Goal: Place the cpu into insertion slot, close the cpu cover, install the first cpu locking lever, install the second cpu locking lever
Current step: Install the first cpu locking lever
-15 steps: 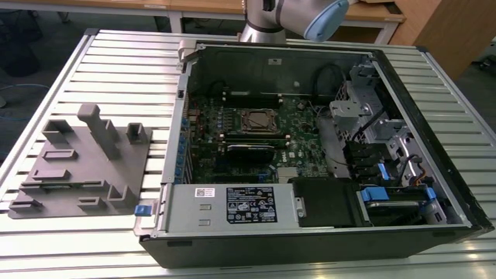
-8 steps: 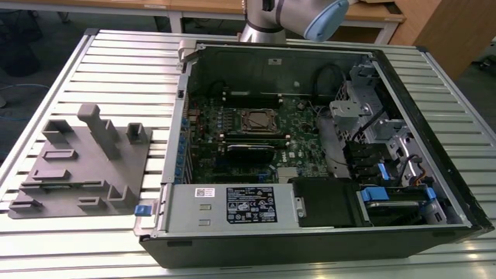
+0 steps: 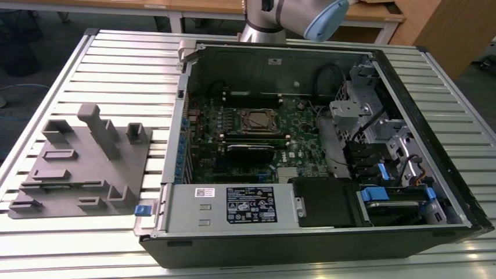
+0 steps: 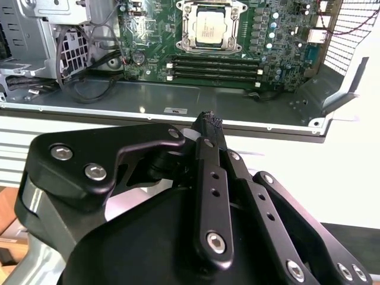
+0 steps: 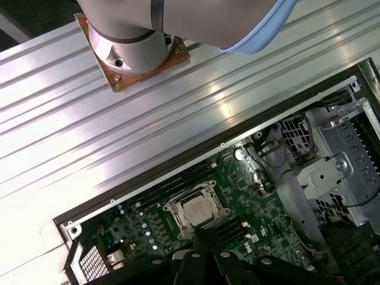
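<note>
Exterior view: the cpu (image 3: 259,121) already sits in the insertion slot (image 3: 250,114) at frame centre, on the board inside the open case (image 3: 434,192). Second wrist view: my gripper (image 4: 208,117) hangs outside the case wall, fingers together, holding nothing; cpu cover (image 4: 187,31) looks closed over the chip at top centre. First wrist view: socket at lower centre, placement done; lever state I can't tell.

Even overhead light. Strong glare on the ribbed worktop (image 5: 89,136) in the first wrist view; computer case (image 3: 256,64) interior shadowed; gripper (image 4: 208,122) close-up soft.
</note>
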`<state>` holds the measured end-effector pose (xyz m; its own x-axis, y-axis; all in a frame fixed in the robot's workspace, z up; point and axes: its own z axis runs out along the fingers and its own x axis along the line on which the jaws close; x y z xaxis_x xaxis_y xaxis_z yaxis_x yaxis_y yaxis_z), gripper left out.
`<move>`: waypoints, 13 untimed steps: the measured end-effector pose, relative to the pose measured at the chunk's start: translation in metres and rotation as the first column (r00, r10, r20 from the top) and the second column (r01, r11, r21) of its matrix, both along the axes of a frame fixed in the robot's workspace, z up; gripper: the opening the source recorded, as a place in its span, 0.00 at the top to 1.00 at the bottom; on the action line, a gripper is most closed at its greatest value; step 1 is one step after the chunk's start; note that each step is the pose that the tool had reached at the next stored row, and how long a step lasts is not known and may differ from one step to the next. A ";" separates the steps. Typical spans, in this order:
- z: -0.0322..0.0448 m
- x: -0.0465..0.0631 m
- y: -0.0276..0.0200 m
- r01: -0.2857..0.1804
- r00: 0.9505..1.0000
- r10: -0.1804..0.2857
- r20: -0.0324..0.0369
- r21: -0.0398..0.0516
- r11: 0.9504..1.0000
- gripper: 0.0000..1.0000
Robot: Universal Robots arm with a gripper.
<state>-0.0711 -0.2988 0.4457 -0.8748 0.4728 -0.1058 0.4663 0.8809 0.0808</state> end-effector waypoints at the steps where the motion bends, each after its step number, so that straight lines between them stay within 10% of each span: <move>1: 0.0000 0.000 0.0000 0.000 1.000 0.000 -0.001 0.000 1.000 0.89; 13: 0.0000 0.000 0.0000 0.000 1.000 0.000 -0.010 0.000 1.000 0.89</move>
